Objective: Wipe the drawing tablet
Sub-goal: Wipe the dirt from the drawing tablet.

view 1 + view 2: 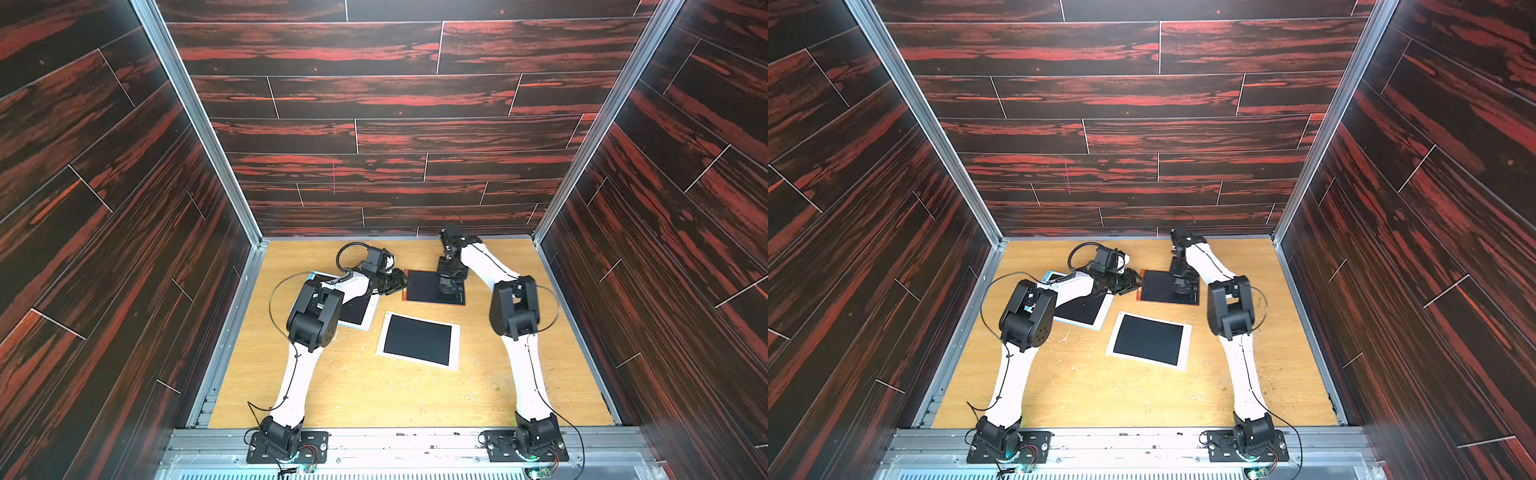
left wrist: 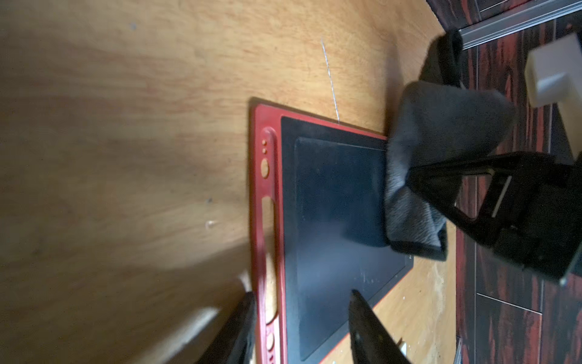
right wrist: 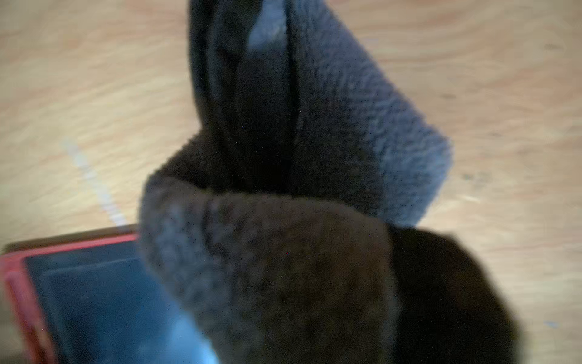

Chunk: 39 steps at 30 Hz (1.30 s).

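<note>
Right pincer (image 1: 448,286): clenched on the cloth (image 1: 447,290) and planted on the red drawing tablet (image 1: 428,287), far middle of the bench (image 1: 374,395), in both top views.
Left pincer (image 1: 398,282): right up against the tablet's left edge.
Neighbours: white tablet (image 1: 417,340) mid-bench; blue-trimmed tablet (image 1: 356,311) partly under the left arm.
Left wrist view: jaws parted, fingers (image 2: 368,327) either side of the red button strip, gripping nothing; grey cloth sits on the screen's far end, pinched by the right pincer.
Right wrist view: bunched cloth fills the frame, with a red tablet corner peeking out beside it.
</note>
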Available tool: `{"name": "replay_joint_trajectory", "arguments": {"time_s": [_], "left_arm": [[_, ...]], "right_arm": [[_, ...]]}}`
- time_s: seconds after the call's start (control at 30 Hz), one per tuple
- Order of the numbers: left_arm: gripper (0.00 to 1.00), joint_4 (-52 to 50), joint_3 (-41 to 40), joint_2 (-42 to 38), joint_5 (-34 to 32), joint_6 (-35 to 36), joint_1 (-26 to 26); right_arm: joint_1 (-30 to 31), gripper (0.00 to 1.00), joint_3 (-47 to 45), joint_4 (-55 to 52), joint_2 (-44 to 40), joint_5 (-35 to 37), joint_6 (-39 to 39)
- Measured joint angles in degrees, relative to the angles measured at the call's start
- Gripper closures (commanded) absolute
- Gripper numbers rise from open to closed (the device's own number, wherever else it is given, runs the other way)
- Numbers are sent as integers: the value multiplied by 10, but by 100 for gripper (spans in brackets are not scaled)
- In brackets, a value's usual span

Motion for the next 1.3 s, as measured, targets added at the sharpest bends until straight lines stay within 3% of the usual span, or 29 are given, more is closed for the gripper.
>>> {"name": "replay_joint_trajectory", "arguments": {"time_s": [0.17, 0.37, 0.6, 0.73, 0.83, 0.97, 1.13, 1.3], "left_arm": [[51, 12, -5, 0, 0, -8, 0], [51, 35, -25, -6, 6, -19, 11], [51, 61, -75, -34, 7, -26, 8], [51, 53, -103, -62, 9, -28, 1], [51, 49, -108, -79, 12, -26, -6], [51, 50, -108, -99, 11, -20, -16], [51, 42, -108, -101, 5, -15, -12], [51, 34, -99, -93, -4, -8, -3]], "right_arm": [[37, 100, 53, 0, 31, -77, -9], [30, 100, 40, 76, 51, -334, 17], [-5, 100, -83, 216, 30, -538, 67], [-14, 100, -170, 271, -10, -590, 84], [-28, 100, -236, 290, -64, -589, 80], [-52, 100, -305, 268, -158, -531, 52], [-74, 100, -317, 198, -239, -344, 18], [-71, 100, -327, 138, -250, -166, 0]]}}
